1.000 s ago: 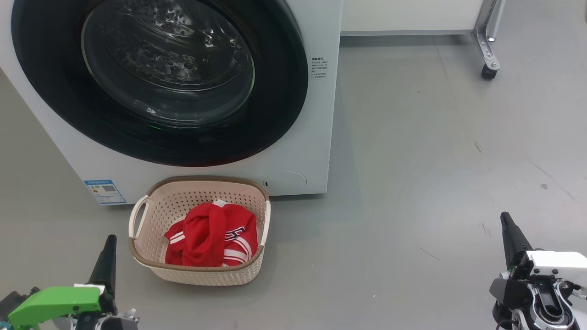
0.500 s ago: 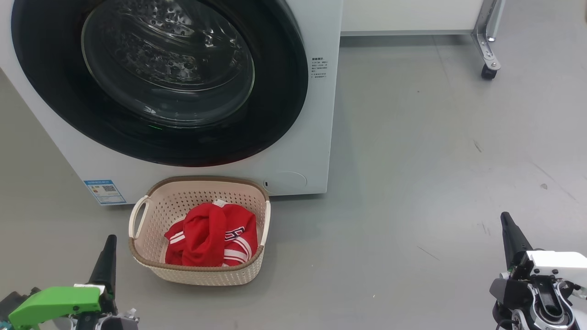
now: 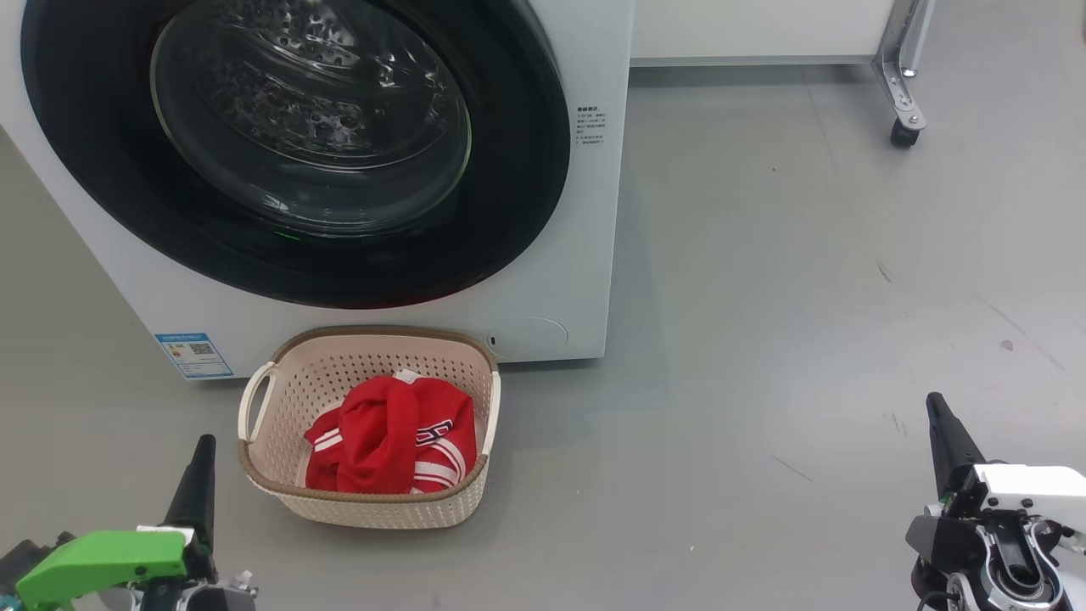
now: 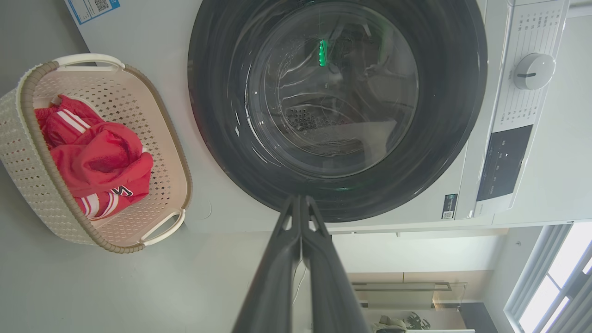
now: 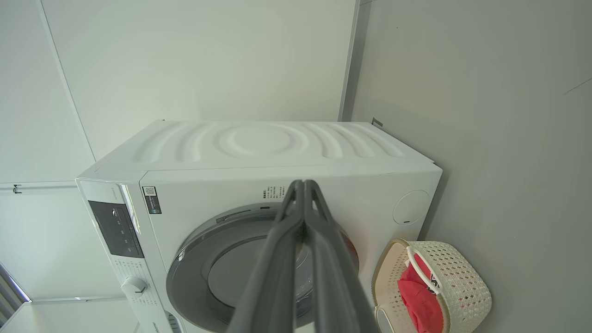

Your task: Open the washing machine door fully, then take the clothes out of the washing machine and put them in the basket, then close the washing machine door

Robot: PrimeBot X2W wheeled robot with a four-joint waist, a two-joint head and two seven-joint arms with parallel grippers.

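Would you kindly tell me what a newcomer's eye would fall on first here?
The bright red clothes catch the eye first, heaped in the cream basket on the floor before the washing machine. Above it, the big glossy black washing machine door is closed. The left hand and right hand sit shut at the head view's lower corners.

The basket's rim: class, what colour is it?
Brown, on the cream perforated basket; the head view shows it best.

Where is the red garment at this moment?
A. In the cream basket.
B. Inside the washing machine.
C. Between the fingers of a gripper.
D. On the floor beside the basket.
A: the red garment lies bunched inside the basket, with its walls all around it.
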